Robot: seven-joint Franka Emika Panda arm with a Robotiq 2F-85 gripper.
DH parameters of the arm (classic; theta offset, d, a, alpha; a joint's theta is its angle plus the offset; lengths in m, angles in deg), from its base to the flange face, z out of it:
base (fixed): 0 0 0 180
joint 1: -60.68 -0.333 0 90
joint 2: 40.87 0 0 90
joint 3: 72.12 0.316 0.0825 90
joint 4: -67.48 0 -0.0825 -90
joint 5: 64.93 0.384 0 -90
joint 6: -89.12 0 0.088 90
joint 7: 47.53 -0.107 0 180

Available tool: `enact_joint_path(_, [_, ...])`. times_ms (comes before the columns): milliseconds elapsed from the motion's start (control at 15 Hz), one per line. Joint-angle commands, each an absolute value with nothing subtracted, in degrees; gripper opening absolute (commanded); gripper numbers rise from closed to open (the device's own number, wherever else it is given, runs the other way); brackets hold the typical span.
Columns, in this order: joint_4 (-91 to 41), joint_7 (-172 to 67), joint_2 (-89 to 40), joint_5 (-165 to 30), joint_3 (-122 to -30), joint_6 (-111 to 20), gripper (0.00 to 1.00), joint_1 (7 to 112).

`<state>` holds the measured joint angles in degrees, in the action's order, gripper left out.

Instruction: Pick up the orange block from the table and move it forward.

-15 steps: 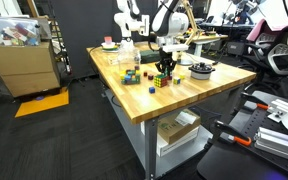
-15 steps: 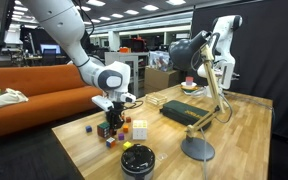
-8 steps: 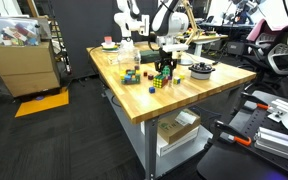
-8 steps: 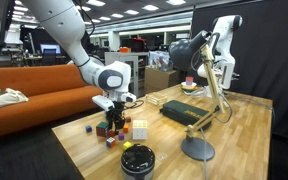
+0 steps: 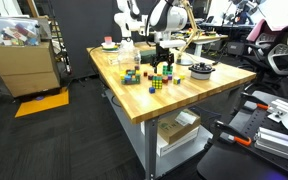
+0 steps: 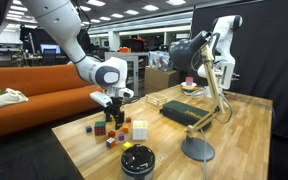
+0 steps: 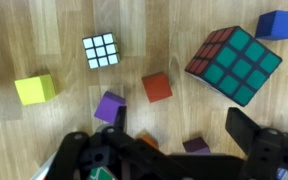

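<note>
In the wrist view my gripper (image 7: 180,120) is open above the table (image 7: 44,135), its dark fingers (image 7: 250,135) wide apart. A small orange block (image 7: 149,141) lies on the wood between them, close to the left finger and partly hidden by the gripper body. It touches neither finger. A small purple block (image 7: 195,146) lies just right of it. In both exterior views the gripper (image 5: 162,63) (image 6: 111,110) hangs a little above the cluster of blocks (image 6: 110,131); the orange block can be seen in the second.
Around the gripper lie a red block (image 7: 157,87), another purple block (image 7: 109,106), a yellow block (image 7: 34,88), a blue block (image 7: 277,24), a small Rubik's cube (image 7: 100,50) and a large one (image 7: 234,63). A desk lamp (image 6: 197,150), black case (image 6: 184,112) and round black dish (image 6: 136,160) share the table.
The gripper has gone from shut to open, letting go of the orange block, and has risen a little above the blocks.
</note>
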<state>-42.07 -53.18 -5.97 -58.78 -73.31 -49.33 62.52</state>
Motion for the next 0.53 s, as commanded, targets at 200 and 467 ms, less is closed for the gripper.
enact_joint_path(200, [-44.8,-53.2,-9.8,-58.8,-73.5,-50.0,1.0,62.5])
enact_joint_path(467, [-45.4,-53.2,-9.8,-58.8,-73.4,-50.6,1.0,62.5])
